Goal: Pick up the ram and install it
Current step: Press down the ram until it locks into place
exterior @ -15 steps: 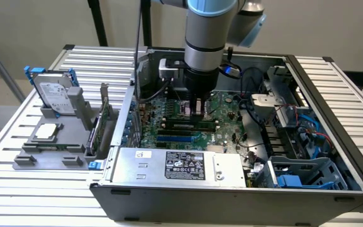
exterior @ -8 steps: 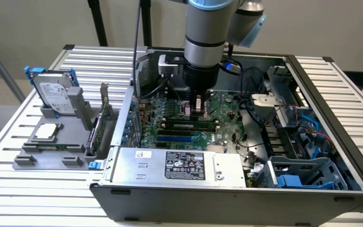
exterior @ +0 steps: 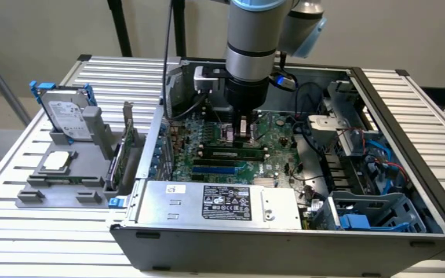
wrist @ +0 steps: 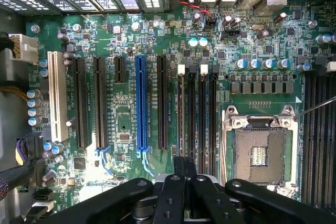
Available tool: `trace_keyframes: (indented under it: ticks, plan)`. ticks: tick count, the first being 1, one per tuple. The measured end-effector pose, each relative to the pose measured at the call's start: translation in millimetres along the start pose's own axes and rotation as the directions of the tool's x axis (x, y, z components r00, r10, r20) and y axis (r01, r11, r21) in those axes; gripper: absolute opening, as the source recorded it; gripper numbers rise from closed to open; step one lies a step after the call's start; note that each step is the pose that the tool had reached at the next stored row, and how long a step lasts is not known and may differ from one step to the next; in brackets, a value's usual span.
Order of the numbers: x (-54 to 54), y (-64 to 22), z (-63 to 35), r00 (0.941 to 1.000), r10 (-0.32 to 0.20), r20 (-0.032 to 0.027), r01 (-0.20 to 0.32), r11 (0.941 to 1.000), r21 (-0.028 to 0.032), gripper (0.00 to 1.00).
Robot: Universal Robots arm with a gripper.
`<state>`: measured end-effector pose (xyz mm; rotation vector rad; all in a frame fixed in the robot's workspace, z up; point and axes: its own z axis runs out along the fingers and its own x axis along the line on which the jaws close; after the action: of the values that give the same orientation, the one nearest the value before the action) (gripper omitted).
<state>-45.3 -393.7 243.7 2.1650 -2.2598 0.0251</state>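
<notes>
I am working inside the open computer case (exterior: 284, 237), which is standing on the slatted table (exterior: 21, 231). All positions below are given relative to the motherboard (exterior: 277, 133) lying flat on the floor of that case.

My arm is reaching straight down over the middle of the motherboard. My pincer (exterior: 242, 132) is hanging close above the bank of memory slots (wrist: 202, 108), beside the empty processor socket (wrist: 260, 156).

The ram (exterior: 234, 153) is sitting on the motherboard along that slot bank, in line with the slots. Its long axis is running parallel to them, across the board from the exterior view's left to the exterior view's right. It is lying directly beneath my pincer, or just off to one side of it.

In the wrist view my pincer (wrist: 184, 169) is showing its jaws pressed fully together, aligned with the slots. I am unable to confirm whether they are pinching the top edge of the ram or meeting above it.
</notes>
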Motion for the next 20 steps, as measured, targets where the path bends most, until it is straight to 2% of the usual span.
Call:
trace_keyframes:
  ticks: [10,20]
  plan:
    - [0.0,0.0,0.2,1.0000,0.000,-0.0001,0.000,1.0000,0.0005,0.11]
    - [-0.1,0.2,17.7,1.0000,0.000,-0.0018,0.000,1.0000,0.0001,0.11]
